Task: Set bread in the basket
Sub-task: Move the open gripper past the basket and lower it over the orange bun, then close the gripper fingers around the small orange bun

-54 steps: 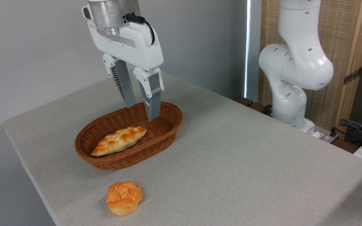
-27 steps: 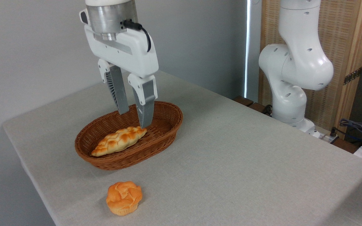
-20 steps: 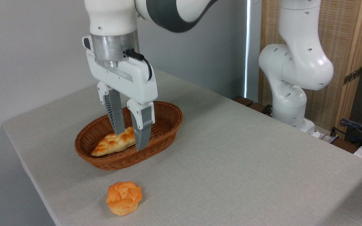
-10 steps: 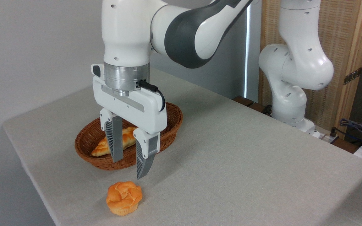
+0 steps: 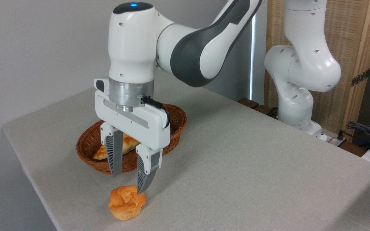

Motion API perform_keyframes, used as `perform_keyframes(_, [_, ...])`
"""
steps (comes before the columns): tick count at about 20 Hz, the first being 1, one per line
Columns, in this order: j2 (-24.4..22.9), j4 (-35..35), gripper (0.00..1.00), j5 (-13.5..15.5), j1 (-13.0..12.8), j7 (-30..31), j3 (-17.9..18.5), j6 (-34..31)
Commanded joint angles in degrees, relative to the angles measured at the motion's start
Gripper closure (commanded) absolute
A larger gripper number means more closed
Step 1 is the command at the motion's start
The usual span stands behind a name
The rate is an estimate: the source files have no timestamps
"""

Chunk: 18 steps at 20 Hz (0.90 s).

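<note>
Gripper (image 5: pixel 127 183) poised over the bun (image 5: pixel 126 202)

The jaws stand apart, grasping nothing, tips just above the bun, which sits on the table (image 5: pixel 252 166) near the front edge. The basket (image 5: pixel 176 119) behind holds a long loaf (image 5: pixel 127 142). No readable writing anywhere.

I have one fixed camera only, set above the near corner of the grey cloth-covered table (image 5: pixel 236 166), looking down and across it at close range toward the plain grey wall (image 5: pixel 37 48), with the white arm base (image 5: pixel 295 106) at right.
</note>
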<state>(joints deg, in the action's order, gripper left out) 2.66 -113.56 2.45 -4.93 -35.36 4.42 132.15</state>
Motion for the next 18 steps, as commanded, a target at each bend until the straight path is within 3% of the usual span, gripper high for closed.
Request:
perform_keyframes(1, [0.6,-1.1,0.0,1.0,-0.5,0.7,-0.1,3.0])
perform_keyframes(18, [2.1,-3.5,0.0,0.8,-0.6,0.2,-1.3,6.4])
